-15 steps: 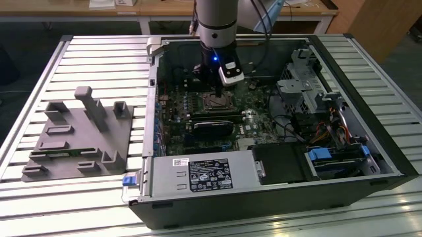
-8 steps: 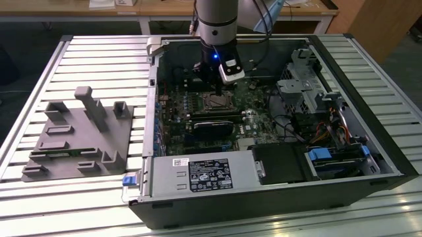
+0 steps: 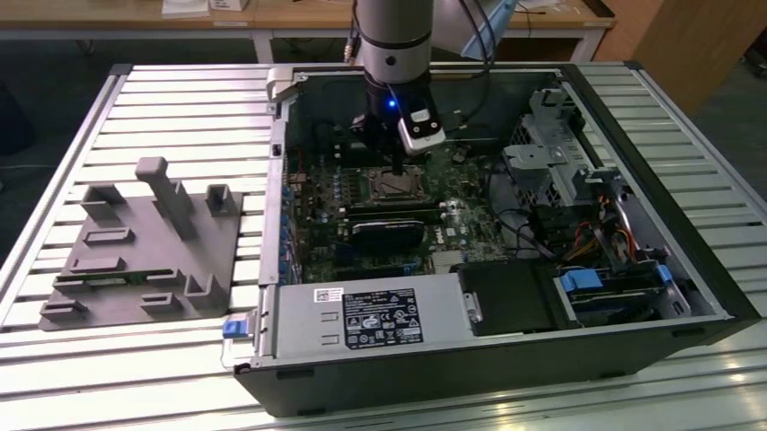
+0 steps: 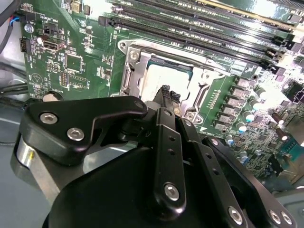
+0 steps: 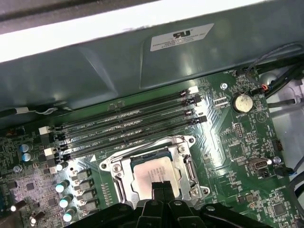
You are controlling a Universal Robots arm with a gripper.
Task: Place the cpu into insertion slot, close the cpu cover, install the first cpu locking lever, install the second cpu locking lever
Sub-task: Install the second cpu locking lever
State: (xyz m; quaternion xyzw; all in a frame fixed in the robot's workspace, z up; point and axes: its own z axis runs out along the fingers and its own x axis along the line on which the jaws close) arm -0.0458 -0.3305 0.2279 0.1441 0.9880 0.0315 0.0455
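Cpu (image 5: 156, 175) lies seated in the insertion slot (image 5: 187, 142) (cover down), gripper (image 5: 162, 186) fingertips pinched together just above it.

Near edge of cpu (image 5: 156, 173) hidden behind closed gripper (image 5: 162, 186) in both wrist views. Locking levers beside cpu cover (image 5: 187, 164) too small to tell in exterior view.

Open black PC case (image 3: 504, 359) lies flat on slatted metal worktop (image 3: 180, 108), green motherboard (image 5: 237, 147) inside w/ eight long black RAM slots (image 5: 128, 126) and a coin battery (image 5: 242, 102). Grey plastic fixture block (image 3: 138, 251) sits on worktop towards exterior view's left, apart from case. Labelled power supply (image 3: 365, 319) at case's near edge, blue-tabbed drive bay (image 3: 605, 287) towards exterior view's right.
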